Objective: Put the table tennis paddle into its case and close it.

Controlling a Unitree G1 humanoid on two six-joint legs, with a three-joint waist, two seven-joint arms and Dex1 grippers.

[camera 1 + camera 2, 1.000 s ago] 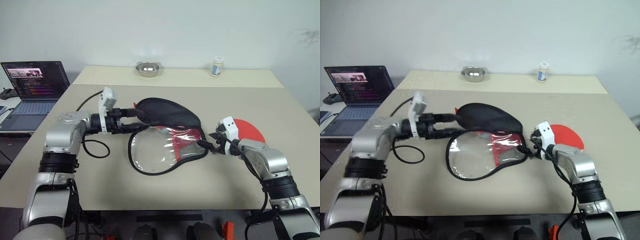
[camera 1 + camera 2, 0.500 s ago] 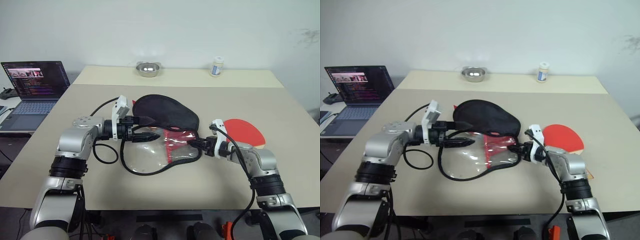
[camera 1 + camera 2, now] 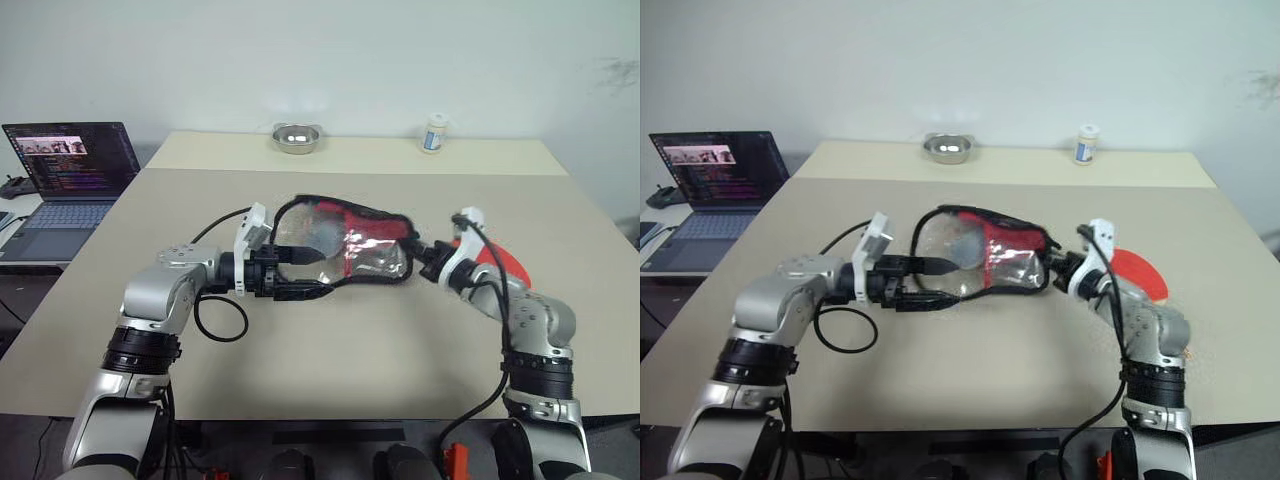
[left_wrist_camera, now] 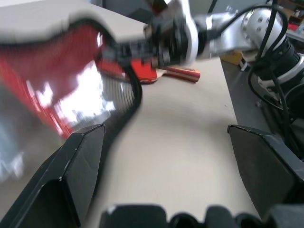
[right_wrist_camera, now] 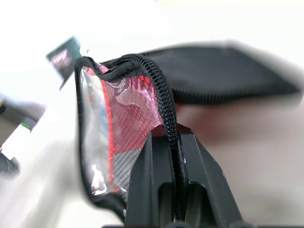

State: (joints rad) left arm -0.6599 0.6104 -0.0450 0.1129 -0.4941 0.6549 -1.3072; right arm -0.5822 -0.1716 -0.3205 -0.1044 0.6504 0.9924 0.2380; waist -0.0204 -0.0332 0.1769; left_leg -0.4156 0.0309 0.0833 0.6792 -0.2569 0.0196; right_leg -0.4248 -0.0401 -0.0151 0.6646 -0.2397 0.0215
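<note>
The right gripper [image 5: 168, 142] is clamped shut on the zipped edge of the case [image 3: 345, 245], pinching the black zip between its two fingers and holding that end up off the table [image 3: 350, 345]. The case stands open and tilted, its red mesh side and clear shiny panel facing the camera, with its black side behind. The left gripper [image 3: 305, 275] has its fingers spread wide apart at the other end of the case, one finger above and one below the hanging black rim; whether they touch it cannot be told. The paddle [image 3: 1135, 270] lies flat on the table behind the right arm, outside the case, red face up. Farther back sit a metal bowl [image 3: 296, 137] and a small white jar [image 3: 433, 133], with a laptop [image 3: 68, 165] off to the left.
</note>
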